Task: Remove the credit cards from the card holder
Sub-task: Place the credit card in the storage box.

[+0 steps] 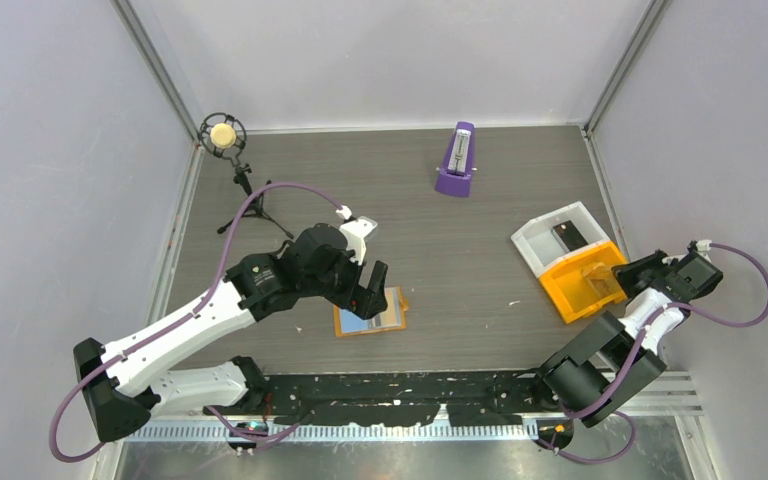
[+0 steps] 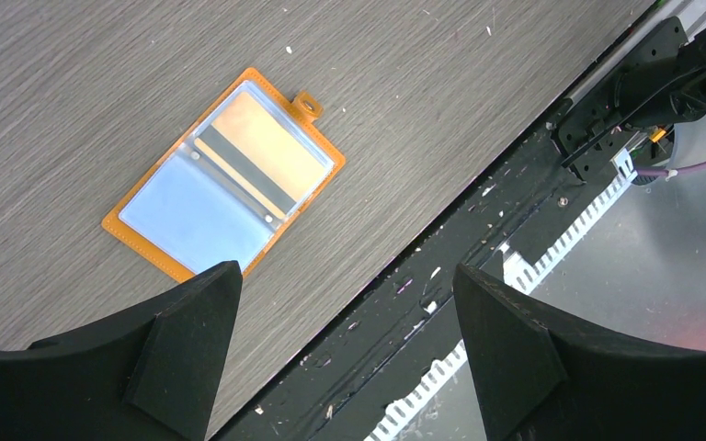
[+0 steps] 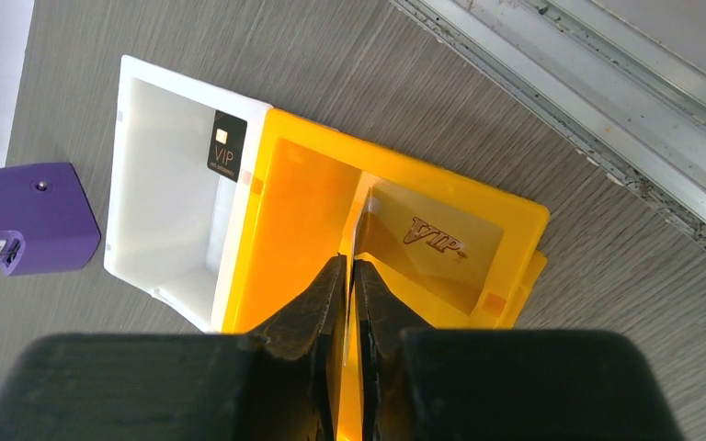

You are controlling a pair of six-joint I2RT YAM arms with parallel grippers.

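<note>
Left tool [image 2: 345, 276] apparently above card holder [image 2: 223, 172]

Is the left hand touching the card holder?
No. Left wrist view: a finger of the left hand overlaps a corner of the card holder; the hand is well above it.
</note>
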